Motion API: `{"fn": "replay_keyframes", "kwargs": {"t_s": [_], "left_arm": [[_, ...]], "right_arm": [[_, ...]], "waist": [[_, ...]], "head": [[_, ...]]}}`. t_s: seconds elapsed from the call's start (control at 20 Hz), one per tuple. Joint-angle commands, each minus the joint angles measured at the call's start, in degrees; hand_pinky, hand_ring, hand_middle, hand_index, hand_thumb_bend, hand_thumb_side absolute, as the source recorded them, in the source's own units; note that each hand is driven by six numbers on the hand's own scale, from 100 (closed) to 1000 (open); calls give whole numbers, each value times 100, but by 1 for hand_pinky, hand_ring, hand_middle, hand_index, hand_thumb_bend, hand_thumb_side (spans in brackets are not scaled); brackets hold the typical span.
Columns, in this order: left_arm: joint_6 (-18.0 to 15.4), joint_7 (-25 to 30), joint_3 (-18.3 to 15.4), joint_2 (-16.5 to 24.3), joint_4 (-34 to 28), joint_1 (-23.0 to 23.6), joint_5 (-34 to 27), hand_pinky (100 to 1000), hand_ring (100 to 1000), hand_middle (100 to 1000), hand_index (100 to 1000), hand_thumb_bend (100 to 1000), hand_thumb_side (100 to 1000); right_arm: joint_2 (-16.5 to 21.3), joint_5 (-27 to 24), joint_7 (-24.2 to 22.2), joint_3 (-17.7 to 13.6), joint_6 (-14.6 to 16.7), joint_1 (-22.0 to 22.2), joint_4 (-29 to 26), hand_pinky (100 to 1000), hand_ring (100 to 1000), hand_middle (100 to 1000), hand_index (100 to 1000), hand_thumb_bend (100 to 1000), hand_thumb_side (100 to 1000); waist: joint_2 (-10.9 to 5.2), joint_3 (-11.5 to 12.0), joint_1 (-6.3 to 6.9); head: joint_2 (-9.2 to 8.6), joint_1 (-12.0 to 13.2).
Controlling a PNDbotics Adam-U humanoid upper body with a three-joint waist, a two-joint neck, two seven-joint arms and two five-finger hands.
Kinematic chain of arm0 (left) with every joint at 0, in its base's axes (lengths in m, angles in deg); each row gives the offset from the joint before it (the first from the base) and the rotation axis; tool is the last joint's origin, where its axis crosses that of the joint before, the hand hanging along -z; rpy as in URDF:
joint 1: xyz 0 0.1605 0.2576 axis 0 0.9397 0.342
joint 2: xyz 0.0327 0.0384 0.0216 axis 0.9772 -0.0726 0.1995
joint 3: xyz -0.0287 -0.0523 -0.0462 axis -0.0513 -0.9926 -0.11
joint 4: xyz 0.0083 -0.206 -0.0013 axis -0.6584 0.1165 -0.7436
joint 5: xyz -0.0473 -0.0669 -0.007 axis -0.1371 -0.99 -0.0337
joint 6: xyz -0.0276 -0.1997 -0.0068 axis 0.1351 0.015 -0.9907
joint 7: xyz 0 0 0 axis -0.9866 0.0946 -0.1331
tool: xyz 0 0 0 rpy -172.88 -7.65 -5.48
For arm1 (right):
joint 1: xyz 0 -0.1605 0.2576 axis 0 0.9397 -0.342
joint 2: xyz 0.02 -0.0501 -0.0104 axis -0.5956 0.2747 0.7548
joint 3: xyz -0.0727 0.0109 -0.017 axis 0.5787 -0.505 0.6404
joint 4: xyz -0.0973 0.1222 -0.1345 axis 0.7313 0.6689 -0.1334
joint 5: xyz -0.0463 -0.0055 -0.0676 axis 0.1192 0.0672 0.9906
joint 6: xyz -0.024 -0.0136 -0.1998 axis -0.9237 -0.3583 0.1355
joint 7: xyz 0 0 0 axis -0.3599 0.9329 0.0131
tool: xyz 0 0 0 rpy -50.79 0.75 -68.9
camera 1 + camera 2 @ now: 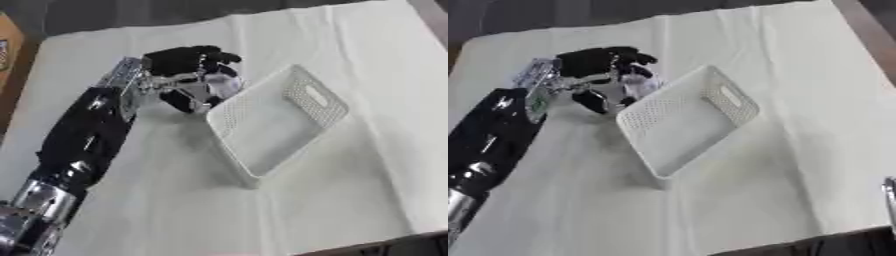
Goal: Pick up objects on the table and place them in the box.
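The left hand [188, 75] is curled round a small pale object [226, 85], white with a bluish or lilac tint, which shows between the black fingers [214, 56] and the thumb. What the object is cannot be made out; only its light colour and rounded outline are clear. The hand comes in from the lower left on a black arm [83, 135] with silver joints.

Just to the right of the hand, with its near corner almost touching the fingers, lies one white box [325, 107]. It is a shallow rectangular basket with perforated walls and a slot handle cut into its far short wall. It lies askew to the table edges, and nothing can be seen inside it.

One held object and one box are the only task things that can be counted; no other loose objects can be made out on the white cloth [350, 190] that covers the table under and around the hand.

At the lower right edge of the right eye view a small silver part [890, 192] shows; whether it belongs to the right hand cannot be told.
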Motion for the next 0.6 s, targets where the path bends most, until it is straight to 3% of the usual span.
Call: {"fn": "replay_keyframes", "kwargs": {"t_s": [0.05,0.3,0.5,0.6], "left_arm": [[7,-111,-96,32,44,-189,195,1000,921,985,928,100,528],[7,-286,-263,16,297,-286,499,1000,918,985,926,100,508],[7,-507,-384,-23,465,-407,714,1000,916,982,898,100,432],[7,-614,-417,-33,505,-457,814,1000,917,980,884,100,351]], "right_arm": [[113,-34,9,-19,26,-91,-70,322,404,625,746,100,831],[105,-44,2,-10,32,-114,-65,323,404,625,746,100,831],[98,-54,-7,0,36,-129,-58,322,404,625,746,100,830],[101,-59,-9,1,37,-129,-54,322,403,625,746,100,831]], "waist": [[-69,-19,-34],[-53,-51,-39],[-45,-69,-48],[-42,-67,-49]], "head": [[-129,50],[-168,63],[-192,83],[-208,70]]}}
